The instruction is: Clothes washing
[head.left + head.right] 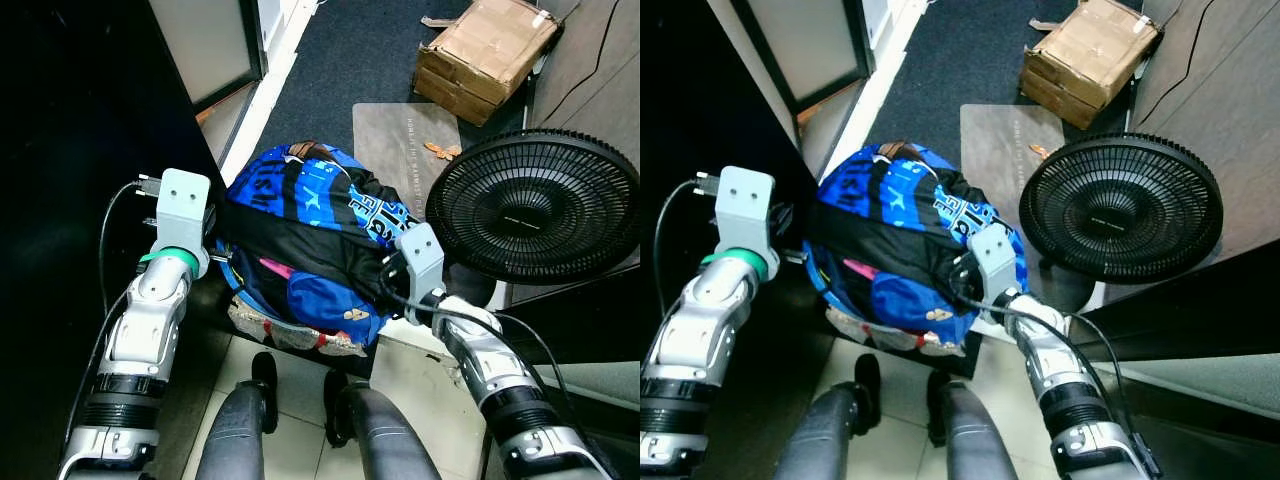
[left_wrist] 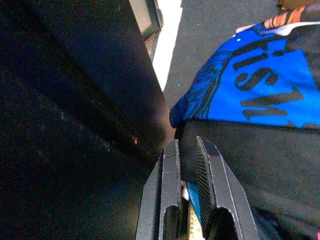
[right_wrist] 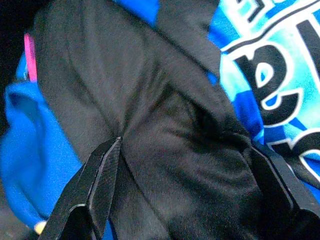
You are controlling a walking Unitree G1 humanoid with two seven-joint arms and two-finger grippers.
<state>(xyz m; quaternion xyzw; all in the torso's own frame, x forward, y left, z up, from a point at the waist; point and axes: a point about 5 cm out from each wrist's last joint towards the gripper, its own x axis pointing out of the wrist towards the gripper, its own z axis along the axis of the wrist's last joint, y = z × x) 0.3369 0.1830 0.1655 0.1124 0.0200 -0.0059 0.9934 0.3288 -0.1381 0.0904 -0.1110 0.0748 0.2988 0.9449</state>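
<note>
A laundry basket point(image 1: 262, 330) heaped with blue-and-black clothes point(image 1: 310, 245) sits centre, flanked to be lifted. The left gripper point(image 2: 187, 172) at nine o'clock pinches, apparently, its rim; the right gripper point(image 3: 185, 165) at three o'clock straddles black fabric, spread wide.

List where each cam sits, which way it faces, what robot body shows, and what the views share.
Left eye: head, looking down at the pile of clothes; both silver arms and legs show.
Right eye: head, same scene; fan and cardboard box beyond.
Left wrist: along the left gripper, fingers nearly shut on the pile's edge beside a dark wall.
Right wrist: along the right gripper, open against black cloth.
Shared: the blue and black clothes.
</note>
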